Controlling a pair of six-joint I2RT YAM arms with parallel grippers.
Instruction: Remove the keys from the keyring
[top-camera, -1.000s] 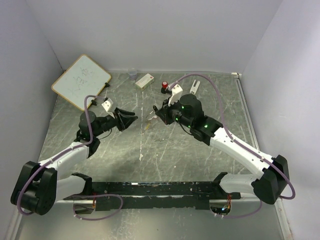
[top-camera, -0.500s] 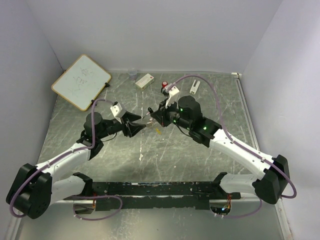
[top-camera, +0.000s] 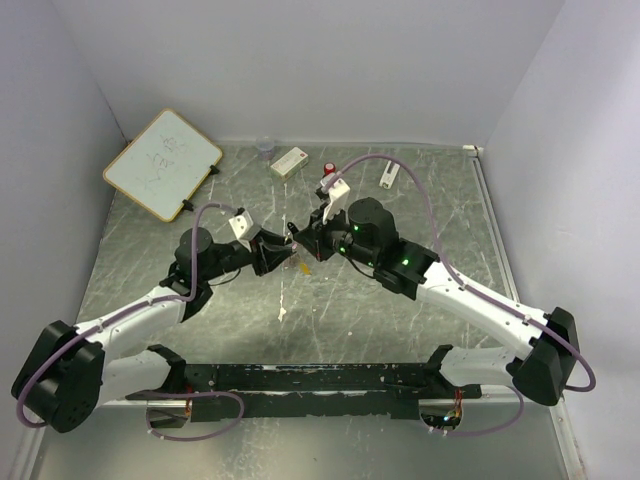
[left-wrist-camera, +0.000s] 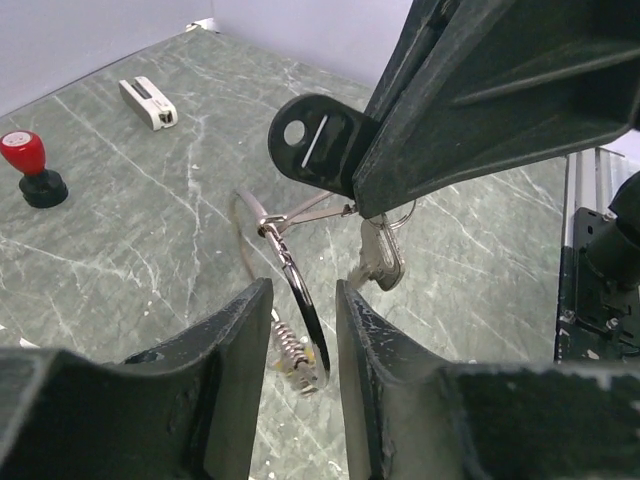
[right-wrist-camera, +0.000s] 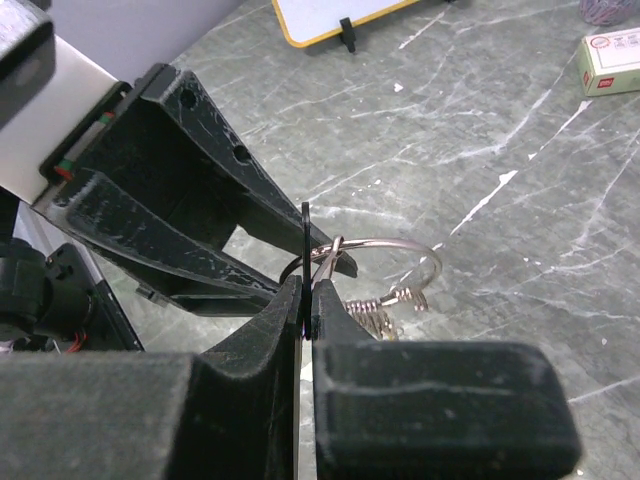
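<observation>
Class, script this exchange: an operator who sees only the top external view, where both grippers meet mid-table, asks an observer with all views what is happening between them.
Operator: What is my right gripper holding?
Observer: The right gripper is shut on the black-headed key, pinching its flat head.
Operator: And the left?
Observer: The left gripper is open; the keyring sits in the gap between its jaws.
Operator: Any other keys?
Observer: A silvery key hangs just below the right gripper.
</observation>
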